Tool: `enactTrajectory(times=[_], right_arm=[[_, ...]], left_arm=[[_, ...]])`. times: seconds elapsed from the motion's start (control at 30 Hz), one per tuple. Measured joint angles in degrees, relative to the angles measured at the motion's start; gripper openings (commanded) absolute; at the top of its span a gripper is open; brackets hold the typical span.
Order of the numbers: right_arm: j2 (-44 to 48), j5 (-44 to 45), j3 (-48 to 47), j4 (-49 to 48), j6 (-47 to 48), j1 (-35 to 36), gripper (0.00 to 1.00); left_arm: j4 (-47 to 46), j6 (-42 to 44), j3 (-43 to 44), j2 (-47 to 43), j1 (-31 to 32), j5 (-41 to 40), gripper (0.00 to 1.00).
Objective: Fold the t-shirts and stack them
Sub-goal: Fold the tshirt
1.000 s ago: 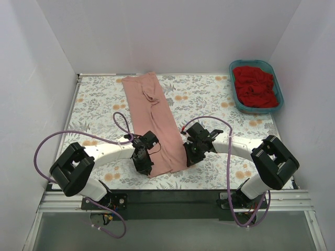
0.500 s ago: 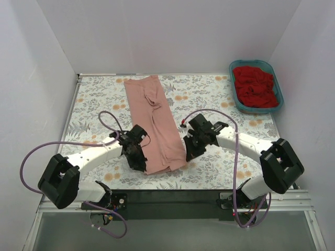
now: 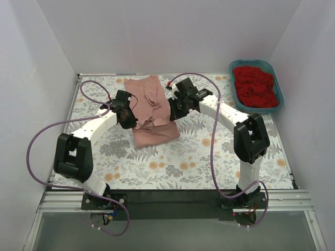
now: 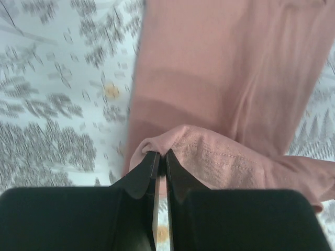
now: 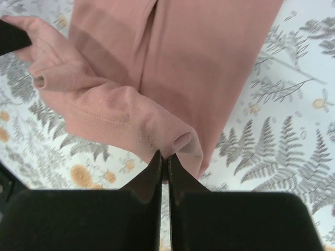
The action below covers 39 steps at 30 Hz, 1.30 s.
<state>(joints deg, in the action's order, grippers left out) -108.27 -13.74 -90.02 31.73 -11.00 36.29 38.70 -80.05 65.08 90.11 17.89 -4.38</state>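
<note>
— Fingers?
— My left gripper point(image 4: 159, 157) is pinched nearly closed on the hem of the salmon-pink t-shirt point(image 3: 152, 112). My right gripper point(image 5: 164, 159) is pinched on the same hem, at the other corner.
— Shirt's place?
— Far-centre on the floral cloth point(image 3: 183, 157), hem held over its middle, probably doubled beneath. The red t-shirt point(image 3: 255, 86) is bunched in the teal tub point(image 3: 272, 67), far right.

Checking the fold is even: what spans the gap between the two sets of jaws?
Only the hem of the salmon-pink t-shirt, pinched by the left gripper and right gripper; the top external view shows it.
</note>
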Motion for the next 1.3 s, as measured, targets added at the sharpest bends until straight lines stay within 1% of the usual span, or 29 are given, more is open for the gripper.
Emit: enactTrajectory(times=[0.1,0.27,0.53,1.0,1.3], right_arm=[[-3.5,1.3,-2.7,-0.9,1.0,-0.7,0.01],[-7.4,2.0,-4.4,-3.3,2.2,-2.1,0.01],[-9.8,1.5,-5.5,-7.4,2.8,-4.1,0.01],[-13.6,1.4,-5.6,-12.9,2.8,-4.5,0.01],[-14.3,1.6,-5.6,-15.3,2.6,-4.8,0.01]], left_arm=[[-3.9,1.9,0.0,2.8,-1.3,-1.8,0.0],[-10.3,5.0,0.2,6.1,-2.1,-4.8,0.0],[-16.7,7.5,1.6,7.7,-2.6,-5.8,0.0],[-21.4,5.0,1.7,12.7,-3.5,-7.7,0.0],[-24.1,4.2,1.3,12.9,-3.6,-8.5,0.0]])
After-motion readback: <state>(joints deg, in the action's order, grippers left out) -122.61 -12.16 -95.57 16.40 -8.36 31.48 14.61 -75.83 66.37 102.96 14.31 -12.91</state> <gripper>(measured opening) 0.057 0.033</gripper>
